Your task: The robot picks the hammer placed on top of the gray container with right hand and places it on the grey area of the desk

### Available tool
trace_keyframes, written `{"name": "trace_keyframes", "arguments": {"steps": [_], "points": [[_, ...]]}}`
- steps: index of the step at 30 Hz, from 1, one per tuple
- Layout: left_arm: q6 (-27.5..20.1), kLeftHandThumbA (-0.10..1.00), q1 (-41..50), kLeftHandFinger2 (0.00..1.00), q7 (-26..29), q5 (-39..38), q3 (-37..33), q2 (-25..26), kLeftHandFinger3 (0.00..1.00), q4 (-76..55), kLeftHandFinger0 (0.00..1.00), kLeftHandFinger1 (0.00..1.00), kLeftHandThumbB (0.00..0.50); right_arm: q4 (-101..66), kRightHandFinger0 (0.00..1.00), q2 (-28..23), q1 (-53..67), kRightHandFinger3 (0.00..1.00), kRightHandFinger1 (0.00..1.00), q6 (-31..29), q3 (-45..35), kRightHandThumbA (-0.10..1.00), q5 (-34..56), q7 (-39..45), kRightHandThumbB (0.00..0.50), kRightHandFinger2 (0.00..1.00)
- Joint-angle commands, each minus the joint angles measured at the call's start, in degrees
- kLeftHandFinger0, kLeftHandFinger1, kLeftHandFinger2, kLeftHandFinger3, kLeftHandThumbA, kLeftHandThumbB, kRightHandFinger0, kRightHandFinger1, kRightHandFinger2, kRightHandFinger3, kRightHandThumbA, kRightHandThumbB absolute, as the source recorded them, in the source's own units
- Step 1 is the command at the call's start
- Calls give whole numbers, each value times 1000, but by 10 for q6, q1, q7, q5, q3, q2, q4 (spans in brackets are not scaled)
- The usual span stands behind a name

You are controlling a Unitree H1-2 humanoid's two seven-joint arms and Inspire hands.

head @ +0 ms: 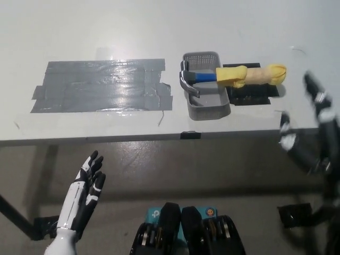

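In the head view we find the black right hand (pixel 311 133) raised off the desk's right edge, fingers spread and empty, somewhat blurred. The white left hand (pixel 85 194) rests low, open. The hammer (pixel 234 75) lies across the gray container (pixel 207 103) on the white desk (pixel 106 26), beside the grey area (pixel 101 85).

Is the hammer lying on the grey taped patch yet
No, the hammer rests across the gray container, right of the grey patch.
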Motion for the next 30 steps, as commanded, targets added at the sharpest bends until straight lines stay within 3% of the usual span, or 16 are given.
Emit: {"name": "trace_keyframes", "arguments": {"steps": [1,4,7,11,14,18,19,21,23,26,27,29,30], "points": [[-16,902,-11,1000,-2,9,-5,3,1000,-25,1000,1000,73,-10,1000,-80,-106,1000,1000,135,-9,554,16,81,204,1000],[-11,899,-13,1000,-2,8,-5,3,1000,-29,1000,1000,67,41,1000,-142,-206,1000,1000,199,18,699,19,147,234,1000],[-12,899,-12,1000,-1,7,-4,2,1000,-30,1000,1000,69,93,1000,-184,-290,1000,1000,269,60,764,24,220,255,1000],[-13,908,-10,1000,-1,9,-4,4,1000,-31,1000,1000,67,272,1000,-206,-414,1000,1000,243,148,908,-28,305,333,1000],[-12,901,-10,1000,-1,5,-2,3,1000,-31,1000,1000,69,350,1000,-208,-470,1000,1000,241,204,1000,-68,337,350,1000],[-17,900,-12,1000,-1,5,-2,5,1000,-30,1000,1000,66,455,1000,-194,-548,1000,1000,244,265,1000,-65,420,292,1000],[-16,899,-13,1000,-2,4,-2,4,1000,-30,1000,1000,66,482,1000,-188,-567,1000,1000,247,279,1000,-70,433,324,1000],[-16,896,-15,1000,-2,3,-2,4,1000,-29,1000,1000,69,532,1000,-180,-599,1000,1000,210,307,1000,-73,473,312,1000],[-15,897,-15,1000,-2,5,-2,5,1000,-29,1000,1000,72,560,1000,-168,-617,1000,1000,221,322,1000,-74,485,320,1000],[-22,907,-17,1000,1,12,-2,7,1000,-27,1000,1000,64,584,1000,-149,-636,1000,1000,250,355,1000,-96,486,410,1000],[-22,910,-16,1000,1,14,-1,9,1000,-28,1000,1000,64,589,1000,-145,-639,1000,1000,260,366,1000,-102,483,419,1000],[-19,909,-14,1000,-1,10,-1,9,1000,-31,1000,1000,69,632,1000,-129,-653,1000,1000,231,381,1000,-100,499,399,1000],[-19,906,-14,1000,-2,11,-2,9,1000,-31,1000,1000,70,654,1000,-122,-656,1000,1000,206,379,1000,-86,508,362,1000]]}}
